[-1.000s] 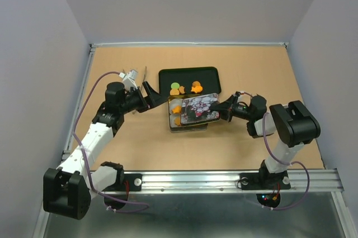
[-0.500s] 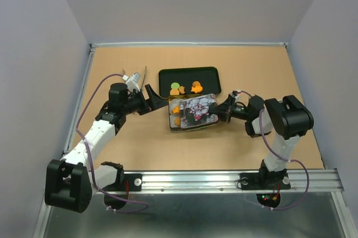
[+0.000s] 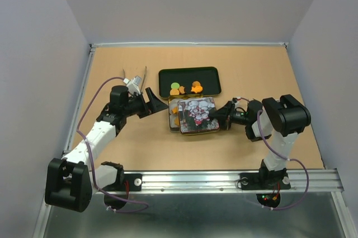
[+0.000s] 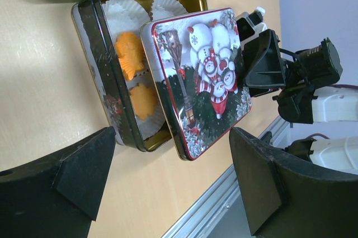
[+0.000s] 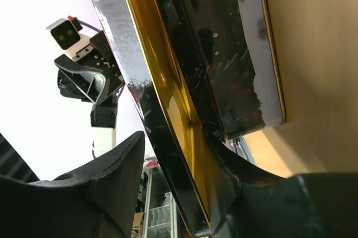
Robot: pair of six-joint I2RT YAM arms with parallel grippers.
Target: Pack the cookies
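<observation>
Several cookies, a green one [image 3: 174,86] and orange ones [image 3: 196,87], lie on the black tray [image 3: 208,74]. Two orange cookies [image 4: 130,55] sit in white paper cups inside the open tin [image 3: 171,117] [image 4: 105,76]. The snowman lid [image 3: 197,114] [image 4: 201,76] covers the tin's right part and leaves the left strip uncovered. My right gripper [image 3: 222,116] [image 5: 179,143] is open around the lid's right edge [image 5: 168,81], with one finger under it and the other standing off it. My left gripper [image 3: 154,90] [image 4: 172,154] is wide open and empty, just left of the tin.
The tray lies right behind the tin, almost touching it. A metal rail [image 3: 224,180] runs along the near table edge. Grey walls stand on three sides. Bare brown table lies left of the left arm and at the far right.
The right gripper lowered the lid onto the tin, then its jaws opened. The left gripper edged slightly down, still open.
</observation>
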